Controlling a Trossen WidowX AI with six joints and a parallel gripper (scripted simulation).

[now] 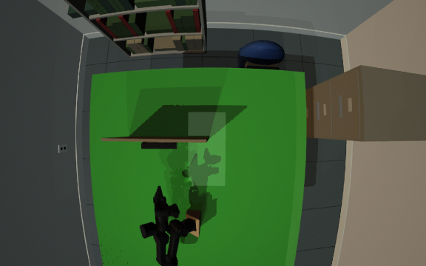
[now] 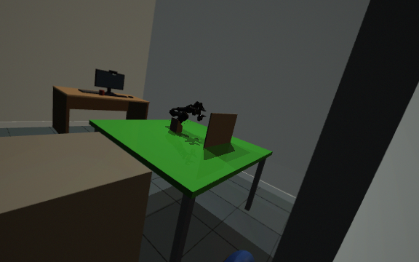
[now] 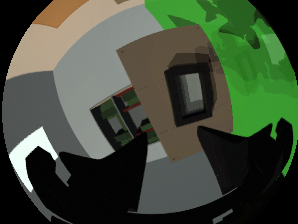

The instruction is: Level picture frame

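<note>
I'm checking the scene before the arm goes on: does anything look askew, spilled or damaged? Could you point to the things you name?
The frame [image 1: 159, 145] [image 3: 172, 100] looks slightly askew on its board [image 1: 124, 140] [image 2: 221, 130] [image 3: 150, 75], its sides not quite parallel to the board's, though the wrist view is distorted. I see no spill or damage.

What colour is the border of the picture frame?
The picture frame has a black border, seen best in the wrist view.

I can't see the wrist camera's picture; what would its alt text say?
A dark picture frame hangs on a brown upright panel, seen past the open black fingers of the robot's hand, with nothing between them. A bookshelf stands behind, green table beside.
</note>
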